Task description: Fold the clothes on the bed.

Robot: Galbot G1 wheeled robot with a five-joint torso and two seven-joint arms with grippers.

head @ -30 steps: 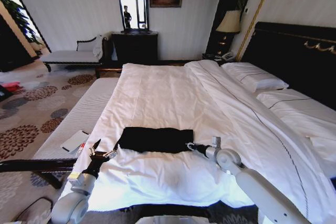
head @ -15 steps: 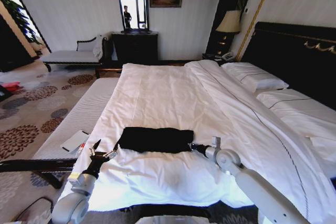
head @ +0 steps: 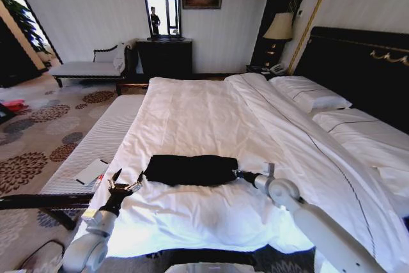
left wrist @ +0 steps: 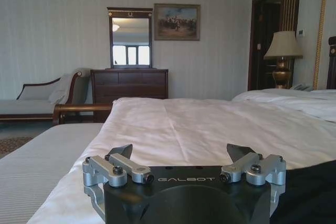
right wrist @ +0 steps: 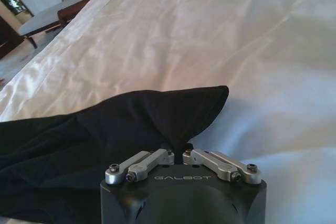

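Observation:
The clothes, a black T-shirt [head: 190, 169] folded into a long band, lie across the near part of the bed [head: 192, 107] on its white duvet. My right gripper [head: 239, 173] is at the band's right end, shut on a pinched corner of the black fabric [right wrist: 157, 114]. In the right wrist view the gripper [right wrist: 178, 153] has its fingers [right wrist: 157, 157] closed together on that corner. My left gripper [head: 126, 180] hovers open just off the band's left end, touching nothing. The left wrist view shows the left gripper [left wrist: 181, 153] spread wide, with the black fabric [left wrist: 310, 192] beside it.
A grey striped bench [head: 96, 139] runs along the bed's left side with a white flat item [head: 91, 171] on it. Pillows [head: 310, 97] and the dark headboard [head: 358, 62] are far right. A chaise [head: 89, 67], a dresser [head: 165, 55] and a lamp [head: 278, 27] stand at the back wall.
My right gripper has shifted a little to the right, drawing the shirt's right end with it. The left gripper has stayed where it was.

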